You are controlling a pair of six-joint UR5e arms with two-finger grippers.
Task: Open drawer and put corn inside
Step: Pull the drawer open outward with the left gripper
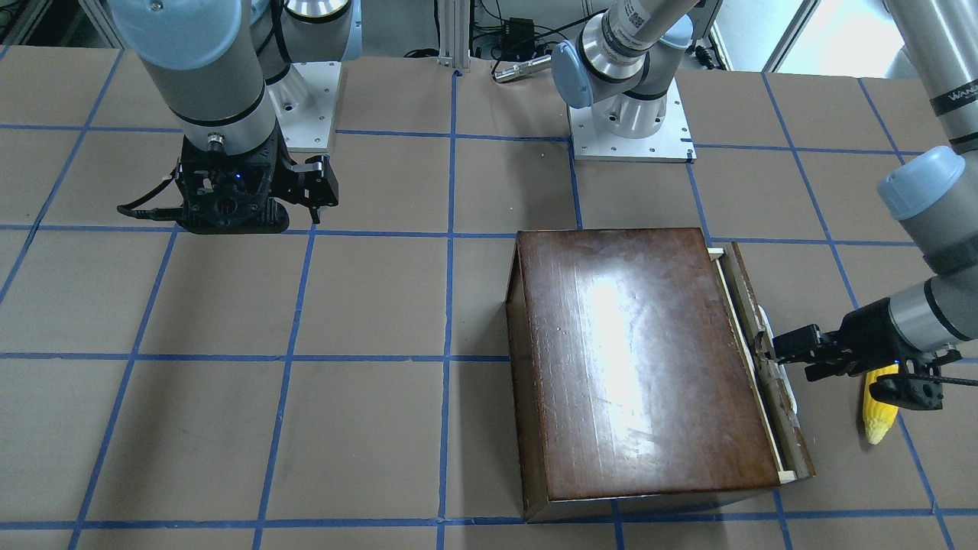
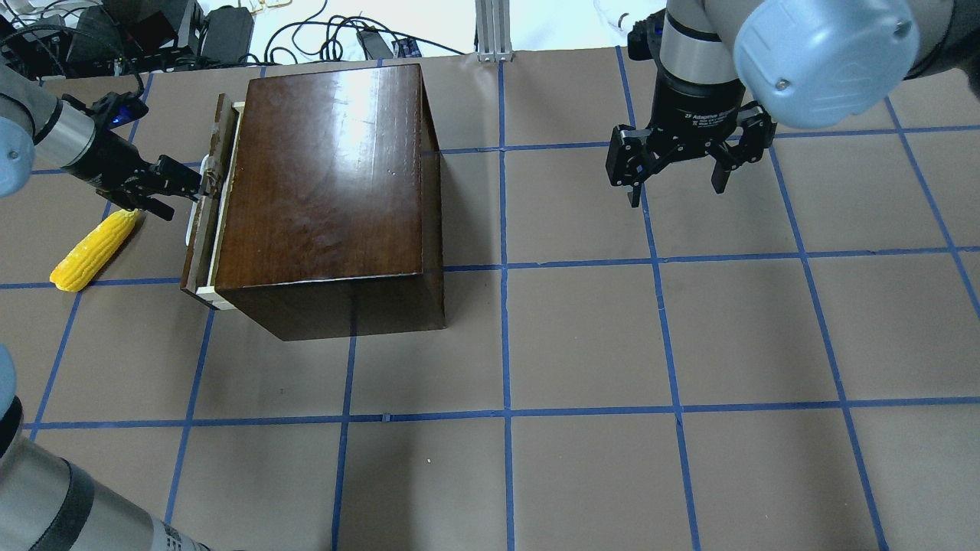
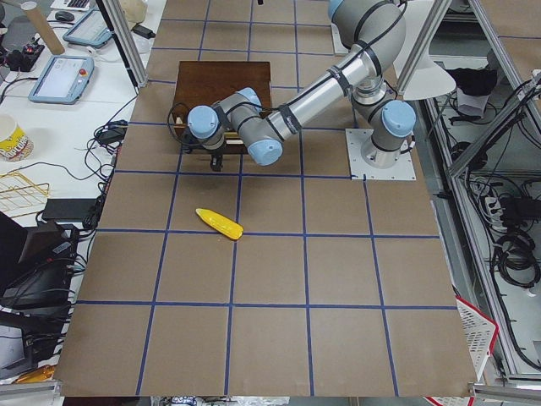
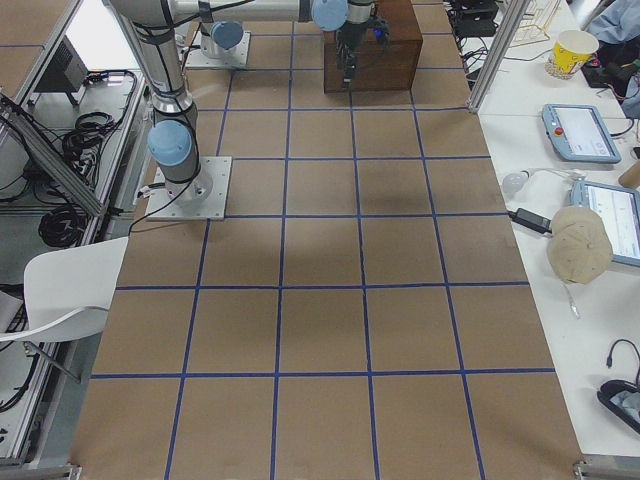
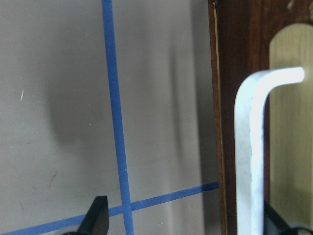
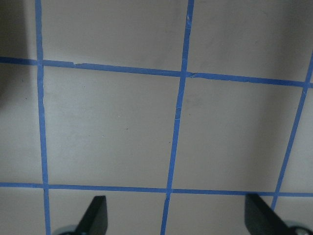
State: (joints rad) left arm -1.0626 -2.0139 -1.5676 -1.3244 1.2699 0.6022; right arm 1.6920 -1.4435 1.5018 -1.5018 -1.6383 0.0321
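Note:
The dark-brown cabinet [image 2: 329, 176] [image 1: 642, 367] stands on the table. Its drawer [image 2: 200, 229] [image 1: 787, 435] is pulled out by a narrow gap, showing a pale-wood strip. My left gripper [image 2: 196, 187] [image 1: 764, 349] is at the drawer's white handle [image 5: 249, 147]. In the left wrist view [image 5: 186, 220] its fingers stand wide apart with the handle between them, close to one finger. The yellow corn [image 2: 96, 249] [image 1: 879, 412] lies on the table just beyond the drawer front, beside my left wrist. My right gripper [image 2: 677, 195] [image 6: 176, 215] is open and empty above bare table.
The table is brown paper with a blue tape grid [image 2: 505, 268]. The arm bases [image 1: 630, 130] stand at the robot's edge. Cables and boxes [image 2: 191, 30] lie beyond the far edge behind the cabinet. Side desks hold tablets and a cup [image 4: 575, 50].

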